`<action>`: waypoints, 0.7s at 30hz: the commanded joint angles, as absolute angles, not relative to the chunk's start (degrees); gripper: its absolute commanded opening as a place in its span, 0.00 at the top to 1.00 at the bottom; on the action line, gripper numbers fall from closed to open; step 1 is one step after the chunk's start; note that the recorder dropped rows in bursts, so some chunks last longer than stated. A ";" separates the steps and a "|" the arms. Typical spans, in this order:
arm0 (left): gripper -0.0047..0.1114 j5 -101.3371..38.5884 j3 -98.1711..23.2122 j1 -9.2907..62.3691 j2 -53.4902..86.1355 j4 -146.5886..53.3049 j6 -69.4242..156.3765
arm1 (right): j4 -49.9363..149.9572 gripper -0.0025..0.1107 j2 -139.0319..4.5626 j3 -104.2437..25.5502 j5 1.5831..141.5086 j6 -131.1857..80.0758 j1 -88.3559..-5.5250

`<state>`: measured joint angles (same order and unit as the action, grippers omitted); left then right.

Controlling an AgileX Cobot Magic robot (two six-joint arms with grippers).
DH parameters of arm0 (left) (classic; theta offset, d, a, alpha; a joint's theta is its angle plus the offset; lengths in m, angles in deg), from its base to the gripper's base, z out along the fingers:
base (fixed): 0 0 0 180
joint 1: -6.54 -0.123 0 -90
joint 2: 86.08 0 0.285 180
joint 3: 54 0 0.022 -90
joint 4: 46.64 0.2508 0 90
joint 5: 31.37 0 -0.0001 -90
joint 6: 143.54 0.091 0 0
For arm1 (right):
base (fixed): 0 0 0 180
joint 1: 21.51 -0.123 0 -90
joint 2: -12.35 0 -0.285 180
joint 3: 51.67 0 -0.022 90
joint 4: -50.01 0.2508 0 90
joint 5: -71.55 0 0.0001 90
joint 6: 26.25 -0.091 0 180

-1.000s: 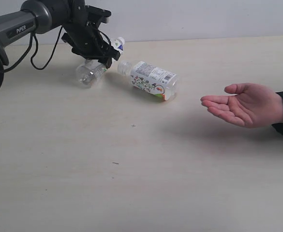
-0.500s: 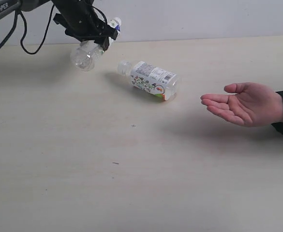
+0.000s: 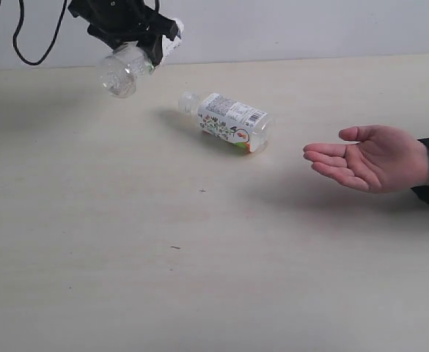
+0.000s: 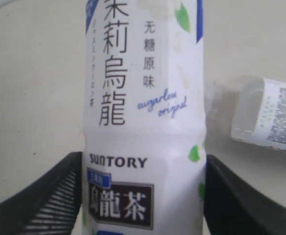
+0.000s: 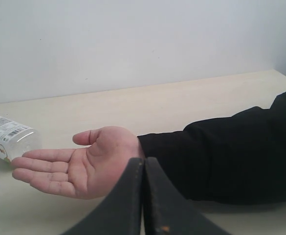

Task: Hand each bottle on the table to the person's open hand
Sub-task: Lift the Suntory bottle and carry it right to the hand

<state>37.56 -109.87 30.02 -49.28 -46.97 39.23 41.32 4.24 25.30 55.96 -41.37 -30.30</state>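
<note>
left gripper (image 4: 143, 200) clamped on suntory bottle (image 4: 177, 142), label (image 4: 114, 88) legible only at wrist; right gripper (image 5: 143, 188) closed, empty

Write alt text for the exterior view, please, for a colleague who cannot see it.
The left gripper holds a clear bottle in the air above the pale table, at upper left. A floral-labelled bottle lies on its side near the middle, and a person's open hand, palm up, is held out at the right.
</note>
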 commanded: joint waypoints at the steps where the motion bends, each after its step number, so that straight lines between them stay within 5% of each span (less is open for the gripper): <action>1: 0.96 38.59 -110.26 32.82 -45.96 -47.08 36.96 | 41.10 0.98 4.56 25.55 56.44 -41.40 -30.49; 7: 0.96 38.59 -107.32 37.37 -41.76 -45.54 34.72 | 41.10 0.98 4.56 25.55 56.44 -41.40 -30.49; 21: 0.96 22.76 -71.57 48.74 -15.98 -39.71 20.97 | 41.10 0.98 4.56 25.55 56.44 -41.40 -30.49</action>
<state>25.93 -74.95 47.66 -18.57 -40.19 22.37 41.32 4.24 25.30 55.96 -41.37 -30.30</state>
